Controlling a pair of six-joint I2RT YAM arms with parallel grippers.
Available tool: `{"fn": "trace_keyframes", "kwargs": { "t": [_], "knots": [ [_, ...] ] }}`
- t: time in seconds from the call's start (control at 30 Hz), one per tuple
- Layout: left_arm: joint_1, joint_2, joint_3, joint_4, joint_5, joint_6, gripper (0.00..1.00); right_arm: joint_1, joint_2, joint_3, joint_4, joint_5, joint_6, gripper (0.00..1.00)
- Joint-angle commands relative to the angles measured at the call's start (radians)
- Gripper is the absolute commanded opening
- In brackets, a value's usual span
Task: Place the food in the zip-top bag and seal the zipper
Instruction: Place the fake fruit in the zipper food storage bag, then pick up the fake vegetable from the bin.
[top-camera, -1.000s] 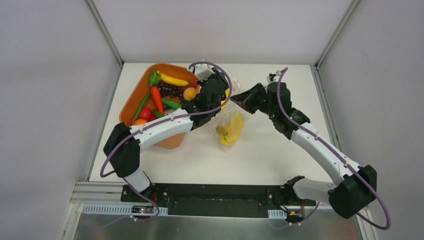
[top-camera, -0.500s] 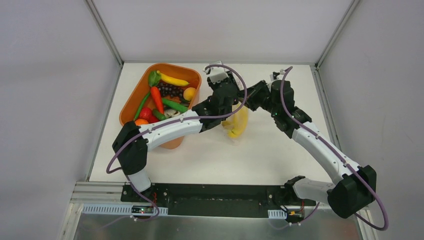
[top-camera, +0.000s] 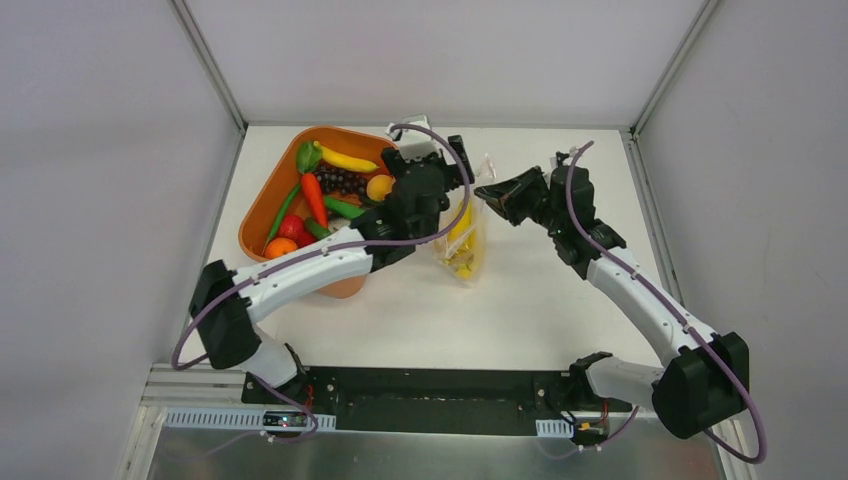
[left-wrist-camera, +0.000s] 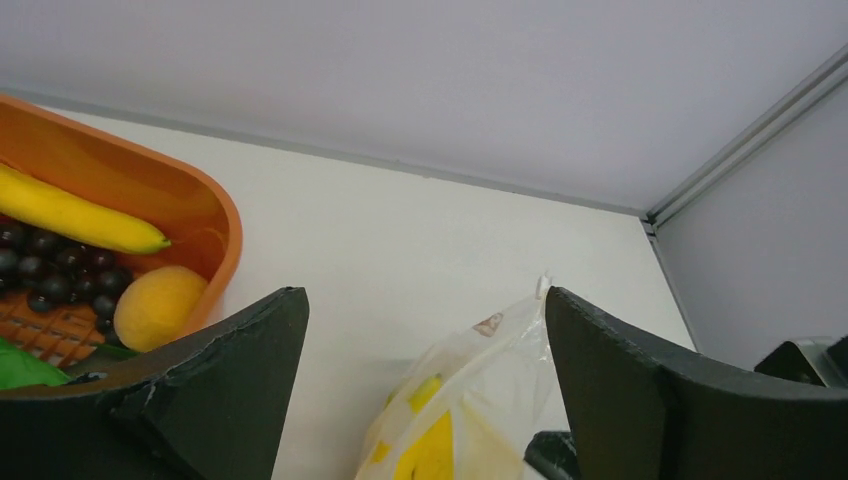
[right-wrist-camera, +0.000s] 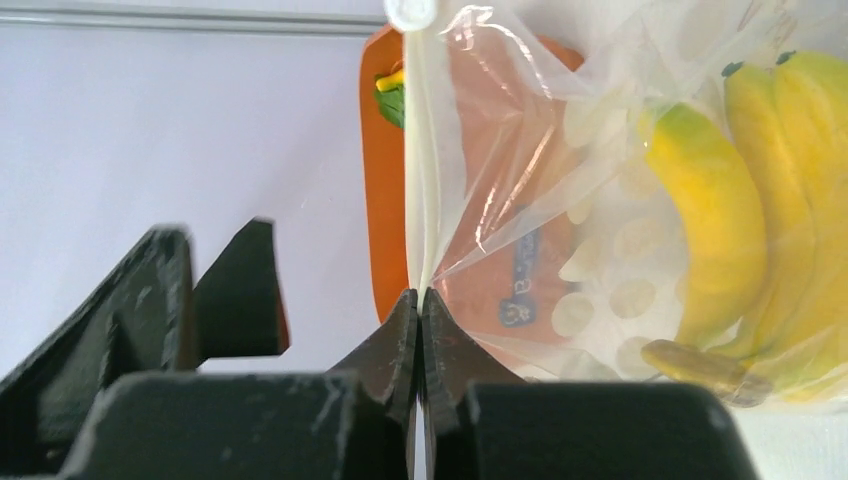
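The zip-top bag (top-camera: 463, 238) hangs over the table with yellow bananas (top-camera: 460, 225) inside. My right gripper (top-camera: 484, 190) is shut on the zipper (right-wrist-camera: 420, 150) at the bag's top edge; the right wrist view shows its jaws (right-wrist-camera: 418, 298) pinched on the pale strip, with the bananas (right-wrist-camera: 720, 200) behind dotted film. My left gripper (top-camera: 450, 160) stands open just left of the bag's top. In the left wrist view its fingers (left-wrist-camera: 200, 400) stand wide apart, the bag (left-wrist-camera: 470, 390) below and between them, its top corner against the right finger. More food (top-camera: 315, 195) lies in the orange tub.
The orange tub (top-camera: 300, 140) sits at the back left of the table with a banana (left-wrist-camera: 70, 215), dark grapes (left-wrist-camera: 50, 270) and a round yellow fruit (left-wrist-camera: 158, 305) at its far end. Grey walls close the table at the back and sides.
My left gripper has opened wide and risen a little, still at the bag's top. The bag now hangs from the right gripper alone, which shifted slightly right.
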Motion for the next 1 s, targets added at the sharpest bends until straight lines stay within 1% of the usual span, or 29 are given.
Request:
{"fn": "trace_keyframes", "kwargs": {
  "t": [0.0,0.07,0.13,0.2,0.27,0.33,0.43,0.63,0.83,0.97],
  "knots": [
    [0.027,-0.154,-0.055,-0.045,0.106,0.082,0.9,-0.04,-0.054,-0.021,0.084,-0.046,0.001,0.0],
    [0.065,-0.188,-0.057,-0.143,0.165,0.054,0.9,-0.046,-0.053,-0.016,0.055,-0.036,-0.028,0.0],
    [0.128,-0.215,-0.062,-0.233,0.268,0.005,0.91,-0.049,-0.052,-0.015,0.027,-0.028,-0.046,0.0],
    [0.194,-0.232,-0.069,-0.315,0.33,-0.038,0.92,-0.049,-0.053,-0.019,0.027,-0.033,-0.063,0.0],
    [0.263,-0.241,-0.072,-0.373,0.367,-0.058,0.96,-0.048,-0.053,-0.024,0.026,-0.034,-0.071,0.0],
    [0.306,-0.242,-0.064,-0.439,0.377,-0.07,0.99,-0.05,-0.048,-0.026,0.025,-0.037,-0.073,0.0],
    [0.372,-0.24,-0.054,-0.547,0.358,-0.101,0.99,-0.05,-0.041,-0.026,0.022,-0.043,-0.077,0.0],
    [0.548,-0.204,-0.07,-0.672,0.385,-0.145,0.99,-0.05,-0.026,-0.023,0.02,-0.059,-0.079,0.0],
    [0.712,-0.098,-0.022,-0.782,0.506,-0.164,0.99,-0.051,-0.014,-0.016,0.017,-0.082,-0.077,0.0],
    [0.762,-0.027,-0.008,-0.837,0.478,-0.174,0.98,-0.05,-0.014,-0.013,0.012,-0.091,-0.081,0.0]
  ]
}}
